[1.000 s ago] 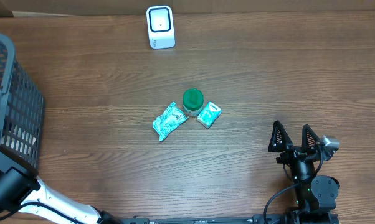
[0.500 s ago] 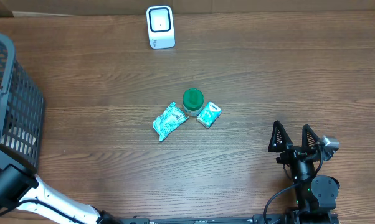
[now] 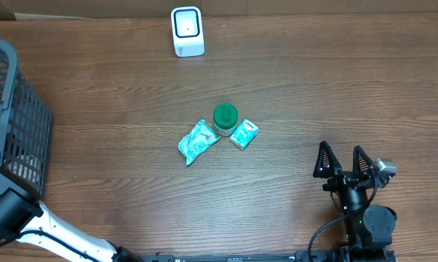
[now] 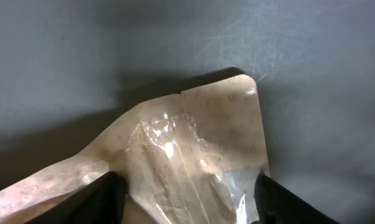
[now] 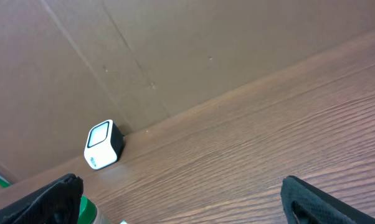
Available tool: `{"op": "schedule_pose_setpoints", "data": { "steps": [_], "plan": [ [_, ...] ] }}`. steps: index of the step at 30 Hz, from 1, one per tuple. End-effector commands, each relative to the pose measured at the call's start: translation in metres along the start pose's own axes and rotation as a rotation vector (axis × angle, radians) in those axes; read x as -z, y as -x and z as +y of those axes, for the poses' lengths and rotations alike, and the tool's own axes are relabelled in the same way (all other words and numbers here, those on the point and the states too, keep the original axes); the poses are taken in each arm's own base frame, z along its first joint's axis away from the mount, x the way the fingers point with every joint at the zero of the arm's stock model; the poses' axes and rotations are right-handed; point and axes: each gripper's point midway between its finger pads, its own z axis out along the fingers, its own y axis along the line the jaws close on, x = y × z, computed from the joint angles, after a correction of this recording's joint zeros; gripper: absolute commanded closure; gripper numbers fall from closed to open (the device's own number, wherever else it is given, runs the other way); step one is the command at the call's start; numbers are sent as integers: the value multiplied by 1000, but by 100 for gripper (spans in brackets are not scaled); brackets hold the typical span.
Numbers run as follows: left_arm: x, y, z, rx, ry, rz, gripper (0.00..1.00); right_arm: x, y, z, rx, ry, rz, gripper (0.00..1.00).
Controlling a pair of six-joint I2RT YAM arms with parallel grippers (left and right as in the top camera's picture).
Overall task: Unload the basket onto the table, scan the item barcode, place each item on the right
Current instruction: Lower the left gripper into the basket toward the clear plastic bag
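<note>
Jaws on your left claw (image 4: pixel 187 190) stand wide astride a tan pouch (image 4: pixel 200 137) on the basket (image 3: pixel 22 131) floor, left edge of the table (image 3: pixel 313 80) — only its wrist view shows it; right claw (image 3: pixel 340 150) gapes empty.

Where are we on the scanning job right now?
Possibly one item done: a tan packet lies in the basket, with the left pincer straddling it; whether it is gripped I cannot tell. Nothing is at the scanner. To do: the teal pouch, green-lidded jar and teal box sit mid-table, untouched. The right pincer stands open, empty.
</note>
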Motion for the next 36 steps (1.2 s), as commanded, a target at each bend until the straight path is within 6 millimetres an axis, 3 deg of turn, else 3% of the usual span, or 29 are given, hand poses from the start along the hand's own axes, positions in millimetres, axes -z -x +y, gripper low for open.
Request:
{"op": "schedule_pose_setpoints", "data": {
  "steps": [1, 6, 11, 18, 23, 30, 33, 36],
  "plan": [
    [-12, -8, 0, -17, 3, 45, 36, 0, -1, -2, 0, -4, -5, 0],
    [-15, -12, 7, -18, 47, 58, 38, 0, -1, -2, 0, -4, -5, 0],
    [-29, -20, 10, -18, 57, 71, 39, 0, -1, -2, 0, -4, -5, 0],
    [-31, -20, 13, -18, 77, 69, 96, 0, -1, -2, 0, -4, -5, 0],
    [-17, -10, 14, -7, 80, 47, 96, 0, -1, -2, 0, -4, -6, 0],
    [56, 23, 23, 103, 141, -47, 96, 0, -1, -2, 0, -4, -5, 0],
    [70, 23, 22, 124, 133, -44, 96, 0, -1, -2, 0, -4, -5, 0],
    [72, 10, 16, 121, 102, 7, 94, 0, -1, -2, 0, -4, -6, 0]
  ]
}}
